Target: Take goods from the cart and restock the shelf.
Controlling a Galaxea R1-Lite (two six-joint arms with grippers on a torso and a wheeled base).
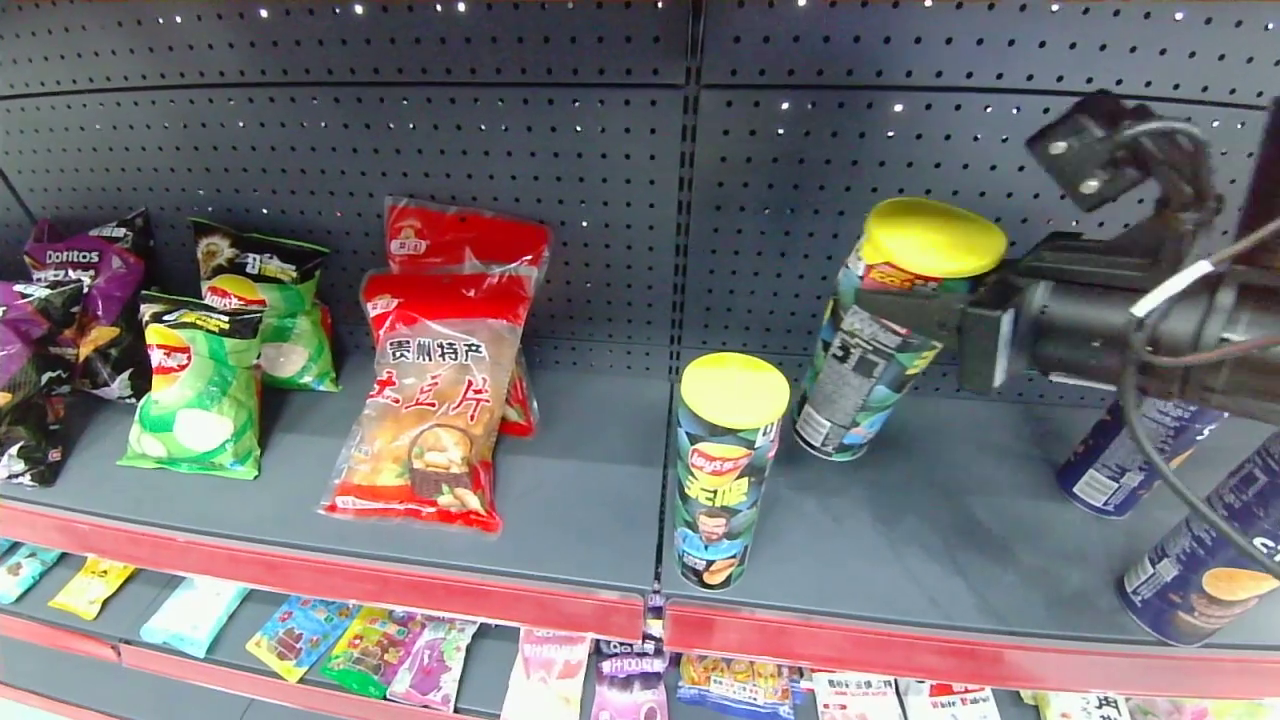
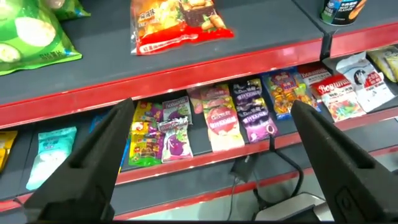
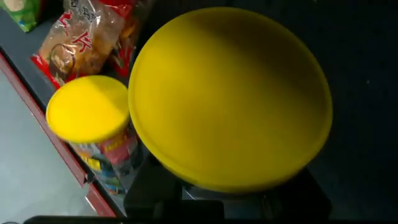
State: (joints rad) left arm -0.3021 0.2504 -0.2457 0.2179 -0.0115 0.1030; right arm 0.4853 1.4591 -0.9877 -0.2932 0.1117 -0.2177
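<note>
The standing can (image 1: 725, 470), yellow-lidded and upright at the front edge of the shelf (image 1: 580, 480), has a dark label with a red-and-yellow logo, yellow characters and a drawn figure; the small print on it is too fine to make out.

Just behind it and to its right is the held can (image 1: 860, 370). It has the same yellow lid, and it is turned so that a grey panel of dense print and a barcode face forward. It is tilted, with its lid leaning away from the standing can. Its base is low over the shelf; whether it touches cannot be told.

The right gripper (image 1: 925, 310) has its fingers clamped on the upper part of this can, just under the lid.

Farther right of the standing can are dark blue cans (image 1: 1190, 570). To its left lies a red-and-clear bag (image 1: 430, 410) with large red characters, then green bags (image 1: 200, 400) and purple bags (image 1: 70, 290).

Below the standing can, the left gripper (image 2: 211, 165) hangs before the lower shelf (image 1: 492, 655) of small packets (image 2: 224, 118). Its fingers (image 2: 93, 162) are spread wide and hold nothing.
</note>
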